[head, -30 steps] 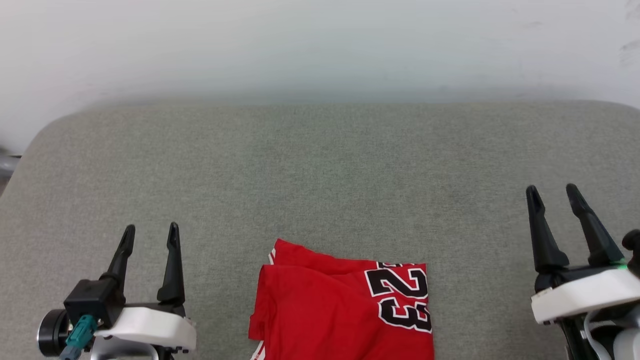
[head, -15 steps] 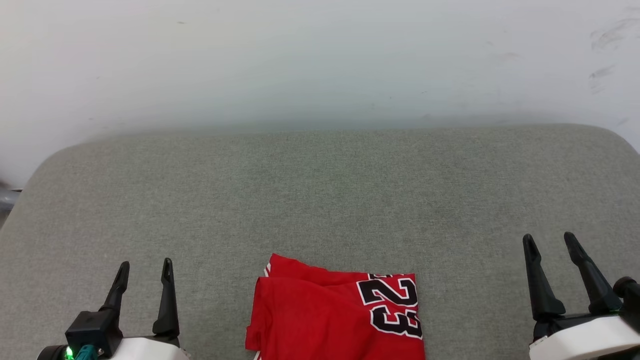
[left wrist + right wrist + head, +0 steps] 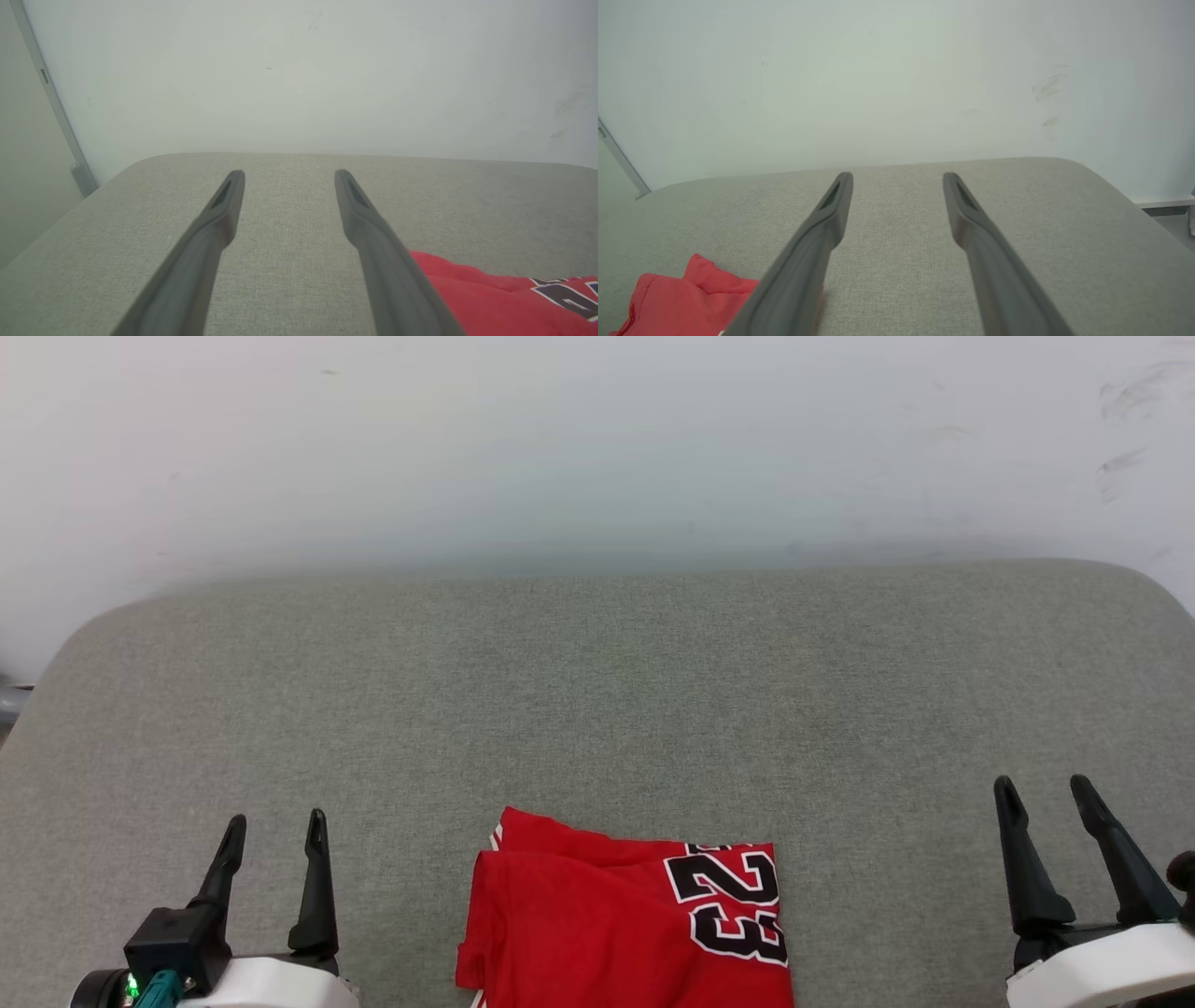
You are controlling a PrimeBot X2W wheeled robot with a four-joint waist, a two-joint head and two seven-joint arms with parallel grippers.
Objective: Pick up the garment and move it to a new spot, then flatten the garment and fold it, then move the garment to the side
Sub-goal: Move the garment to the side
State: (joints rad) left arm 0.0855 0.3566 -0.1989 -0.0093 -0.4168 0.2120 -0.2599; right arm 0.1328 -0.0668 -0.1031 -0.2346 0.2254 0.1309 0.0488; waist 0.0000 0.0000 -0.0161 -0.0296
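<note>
Head view | garment (image 3: pixel 597 933) folded rect., red soft | grey woven cushion (image 3: pixel 597 691) | L tool (image 3: pixel 275 818), R tool (image 3: pixel 1042 783): spread

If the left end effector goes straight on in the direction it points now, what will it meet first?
Probably the white wall. The left end effector points over bare grey cushion, with the garment off to its right. If it tilts down, the cushion would come first; depth is unclear.

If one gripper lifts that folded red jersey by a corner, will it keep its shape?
Probably not: the garment lies in soft rumpled layers, so it would likely droop and unfold. It looks thin, so probably light.
</note>
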